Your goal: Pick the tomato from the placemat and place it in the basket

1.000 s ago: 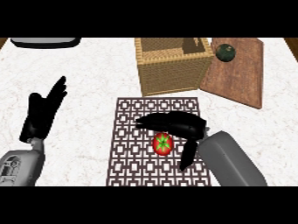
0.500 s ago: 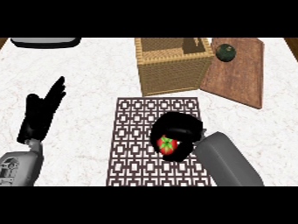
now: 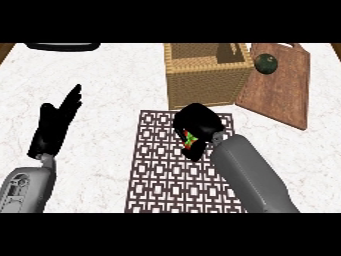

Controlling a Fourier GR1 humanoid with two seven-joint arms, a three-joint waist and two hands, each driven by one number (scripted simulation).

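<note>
My right hand (image 3: 197, 121) is curled round the red tomato (image 3: 191, 140), of which only a small red and green patch shows below the fingers. It hovers over the far part of the patterned brown placemat (image 3: 158, 175), just in front of the wicker basket (image 3: 205, 80). The basket stands open at the back, its near wall close to my hand. My left hand (image 3: 53, 127) rests open at the left over the marble counter, fingers pointing up.
A wooden cutting board (image 3: 280, 95) lies to the right of the basket with a dark round avocado (image 3: 266, 62) at its far end. A dark object (image 3: 62, 46) sits at the counter's back left edge.
My right hand closed on the tomato, lifted it off the placemat and carried it toward the basket. The left hand stayed still.
</note>
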